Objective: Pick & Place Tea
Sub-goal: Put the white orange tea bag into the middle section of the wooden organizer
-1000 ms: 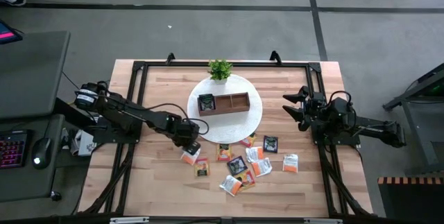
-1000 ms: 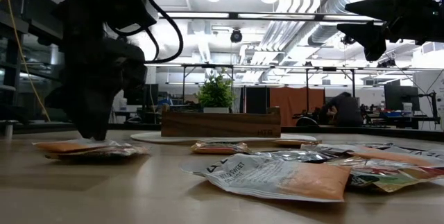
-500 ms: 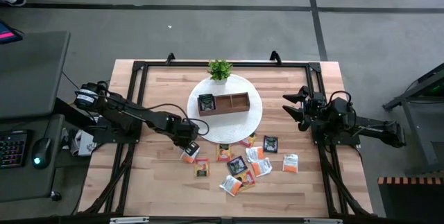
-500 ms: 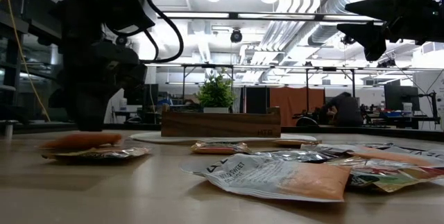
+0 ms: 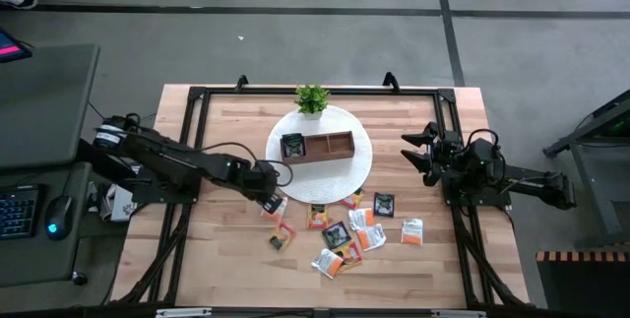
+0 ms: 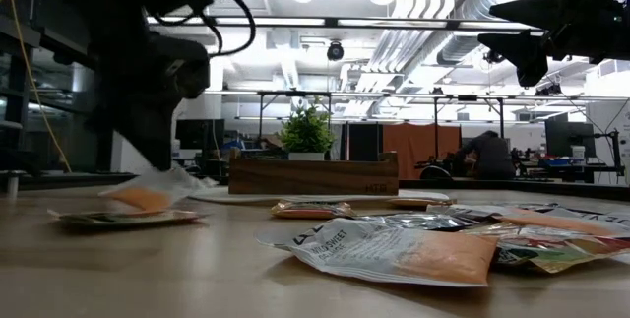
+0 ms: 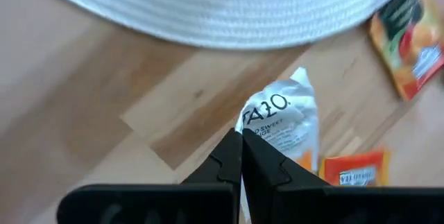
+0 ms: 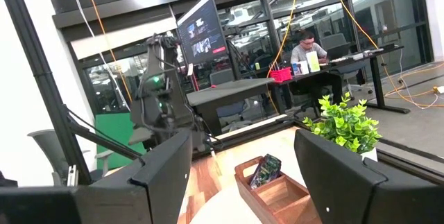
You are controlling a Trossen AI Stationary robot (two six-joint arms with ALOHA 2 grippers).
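Observation:
My left gripper (image 5: 270, 200) is shut on a white-and-orange tea sachet (image 7: 281, 123), just in front of the round white mat (image 5: 359, 165). In the low view the sachet (image 6: 148, 196) hangs tilted over another sachet (image 6: 123, 218) that lies flat on the table. Several more tea sachets (image 5: 349, 229) lie spread on the wood to the right. The wooden tray (image 5: 335, 145) stands on the mat with one dark sachet (image 5: 292, 146) in its left compartment. My right gripper (image 5: 418, 151) waits open at the table's right side, raised, and touches nothing. My left gripper pinches the sachet's white end (image 7: 258, 131) between its two shut fingers. The fingers slant down from above, coming from the table's left. The sachet juts out beyond the fingertips, tilted, with its orange end (image 6: 138, 200) lowest and close above the sachet on the table.
A small green potted plant (image 5: 312, 98) stands at the mat's far edge, behind the tray. A black frame (image 5: 197, 96) runs around the tabletop. An orange sachet (image 5: 283, 238) lies near the held one, and bare wood lies toward the near left.
My left gripper has taken hold of the white-and-orange sachet and risen with it, tipping a little. The sachet lay flat on top of another one and now hangs tilted above it. The lower sachet has stayed on the table.

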